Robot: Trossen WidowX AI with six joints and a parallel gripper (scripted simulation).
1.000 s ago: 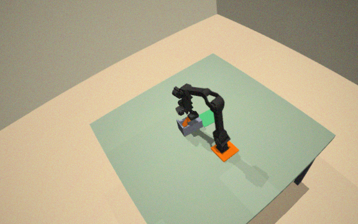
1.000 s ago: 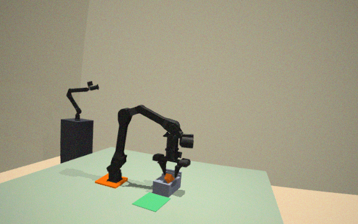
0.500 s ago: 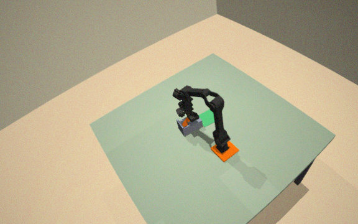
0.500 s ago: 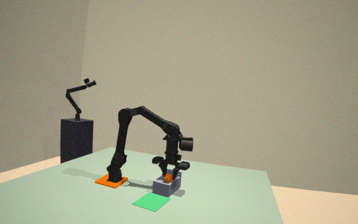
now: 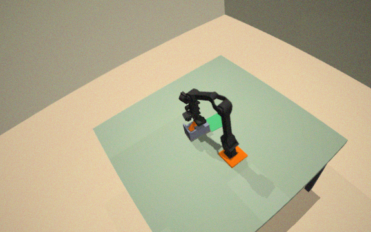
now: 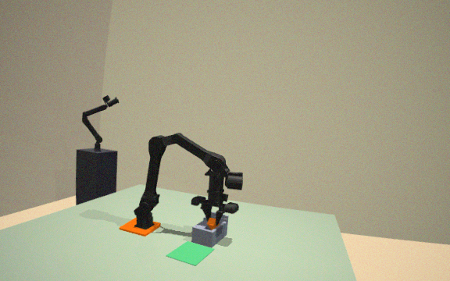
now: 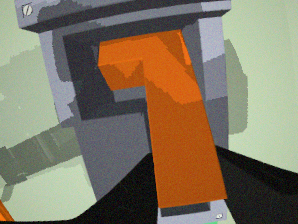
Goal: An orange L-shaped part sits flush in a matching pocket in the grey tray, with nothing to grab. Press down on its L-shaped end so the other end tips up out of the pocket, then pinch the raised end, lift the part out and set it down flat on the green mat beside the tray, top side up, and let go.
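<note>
The orange L-shaped part (image 5: 191, 127) (image 6: 211, 223) (image 7: 174, 112) sits tilted in the grey tray (image 5: 198, 133) (image 6: 206, 235). Its L-shaped end is down in the pocket and its straight end is tipped up. My gripper (image 5: 200, 122) (image 6: 213, 217) (image 7: 181, 156) reaches down onto the tray and is shut on the raised straight end, one black finger on each side in the wrist view. The green mat (image 5: 215, 122) (image 6: 190, 253) lies flat right beside the tray, on the side of the raised end.
The arm's base stands on an orange plate (image 5: 234, 156) (image 6: 139, 227) near the tray. A dark pedestal (image 6: 96, 176) with a small second arm stands beyond the table's far left edge. The pale green table top (image 5: 269, 106) (image 6: 287, 242) stretches well out on all sides.
</note>
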